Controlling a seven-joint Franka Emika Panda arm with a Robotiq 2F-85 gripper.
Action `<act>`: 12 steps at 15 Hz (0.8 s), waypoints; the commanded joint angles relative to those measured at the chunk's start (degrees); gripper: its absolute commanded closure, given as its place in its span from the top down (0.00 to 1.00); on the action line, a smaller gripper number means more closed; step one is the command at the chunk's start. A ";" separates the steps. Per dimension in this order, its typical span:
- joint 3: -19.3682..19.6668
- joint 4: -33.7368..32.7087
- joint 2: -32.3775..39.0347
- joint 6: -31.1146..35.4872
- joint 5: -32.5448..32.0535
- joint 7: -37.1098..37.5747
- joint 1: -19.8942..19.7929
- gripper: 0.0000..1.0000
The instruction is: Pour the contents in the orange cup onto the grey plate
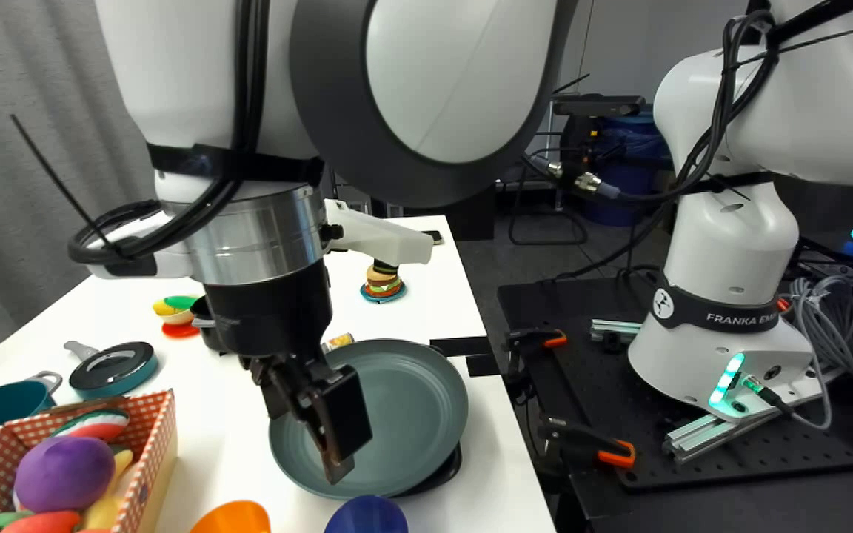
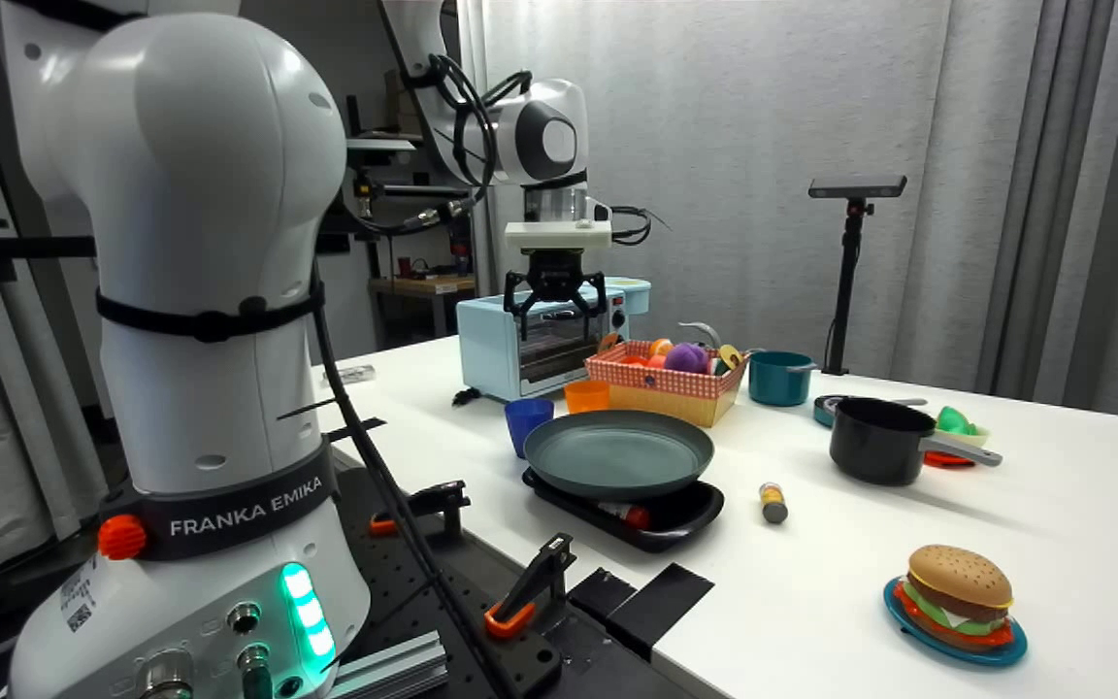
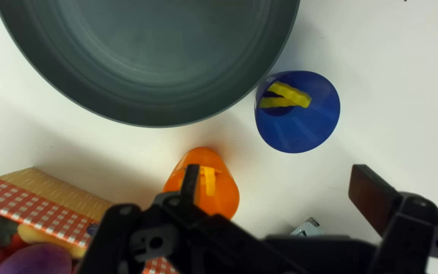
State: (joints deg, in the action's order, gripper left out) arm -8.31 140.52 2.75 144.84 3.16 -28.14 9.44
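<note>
The orange cup [image 3: 222,198] stands on the white table, partly covered by a finger in the wrist view. Inside it lies a yellow stick-shaped piece [image 3: 210,180], part of the contents; how many there are cannot be told. Beyond the cup is the grey plate [image 3: 154,76], which bears nothing on its visible surface. In an exterior view the plate [image 2: 617,451] rests on a black tray. My gripper [image 3: 276,169] hangs above the table with its jaws wide apart and nothing between them. One finger overlaps the orange cup from above, with no contact to be seen.
Close to the plate's rim stands a blue cup [image 3: 299,129] holding yellow sticks. A checkered basket [image 2: 675,398] of toy food is beside the orange cup, with a light-blue toy oven [image 2: 491,340] behind. A black pot [image 2: 874,456] and toy burger [image 2: 957,592] sit farther off.
</note>
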 commanded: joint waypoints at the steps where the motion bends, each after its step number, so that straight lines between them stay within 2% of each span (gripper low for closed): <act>1: -0.69 -2.27 2.56 -0.33 -1.90 -0.03 -0.40 1.00; 12: -2.73 -10.05 10.80 0.00 -1.79 -0.96 -1.11 1.00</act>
State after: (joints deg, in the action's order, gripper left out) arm -9.78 133.80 10.46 144.84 1.41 -28.19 9.44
